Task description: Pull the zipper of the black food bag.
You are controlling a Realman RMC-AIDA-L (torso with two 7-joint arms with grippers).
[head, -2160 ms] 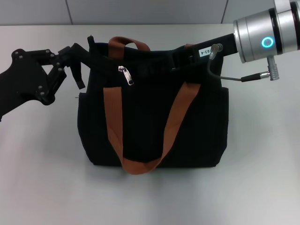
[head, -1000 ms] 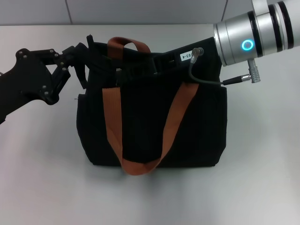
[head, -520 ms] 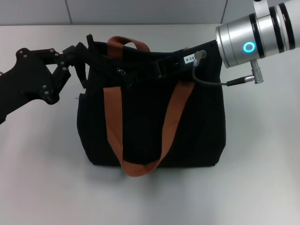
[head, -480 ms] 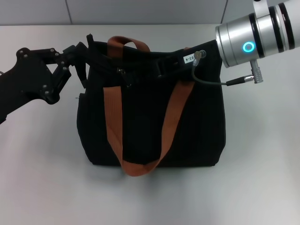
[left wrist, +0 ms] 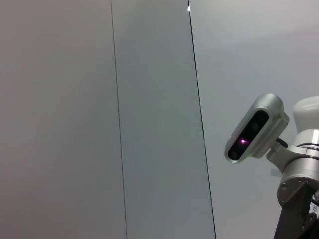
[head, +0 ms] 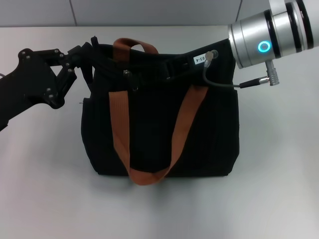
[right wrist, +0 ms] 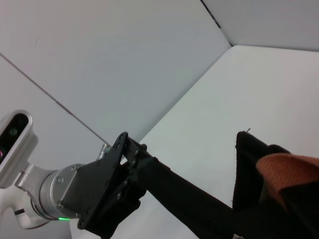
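Note:
The black food bag [head: 159,129] stands mid-table with its orange-brown handles [head: 119,119] draped over the front. My left gripper [head: 91,52] is shut on the bag's top left corner and holds that edge taut; it also shows in the right wrist view [right wrist: 130,158], clamped on the black edge. My right gripper [head: 162,73] reaches in from the right and lies over the bag's top edge. The zipper [head: 127,73] shows only as a small silver glint on the top edge, left of the right gripper. Whether the gripper touches it is hidden, black on black.
The bag sits on a white table [head: 45,174] with a grey wall behind. A cable [head: 224,84] loops off the right wrist above the bag's right corner. The left wrist view shows only wall panels and the right arm's wrist camera [left wrist: 256,127].
The right arm has moved left along the bag's top. The zipper pull still sits at the top edge. The left gripper has shifted slightly up.

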